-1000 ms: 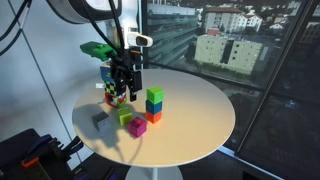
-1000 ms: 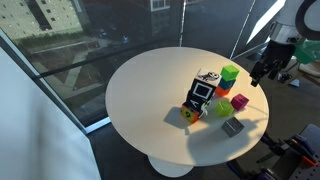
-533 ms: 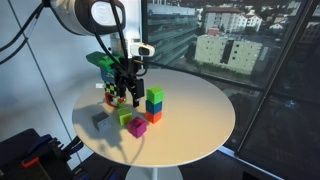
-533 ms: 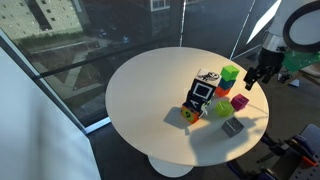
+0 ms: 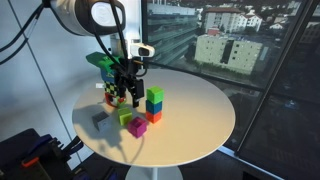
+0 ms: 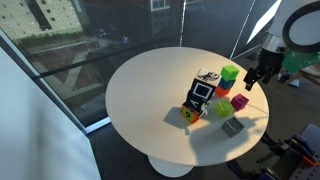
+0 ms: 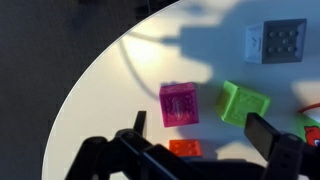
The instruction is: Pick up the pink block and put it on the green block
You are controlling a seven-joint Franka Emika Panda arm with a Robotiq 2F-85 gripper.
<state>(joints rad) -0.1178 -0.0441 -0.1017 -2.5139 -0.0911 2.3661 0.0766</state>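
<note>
Arm: the Franka arm [image 5: 93,12] comes in from the top of an exterior view and bends down over the desk [image 5: 200,115], near the desk's edge. In an exterior view it enters from the right side of the picture [image 6: 300,25].
Wrist: the wrist [image 5: 122,62] points roughly straight down and has a green mount [image 5: 100,62] at its side.
Tool: the tool [image 5: 123,93] hovers well above the desk [image 6: 150,90], close to the desk's edge [image 6: 256,80].
Jaws: spread wide.
Fingers: the dark fingers [image 7: 268,137] reach in from the bottom of the wrist view, well apart.
</note>
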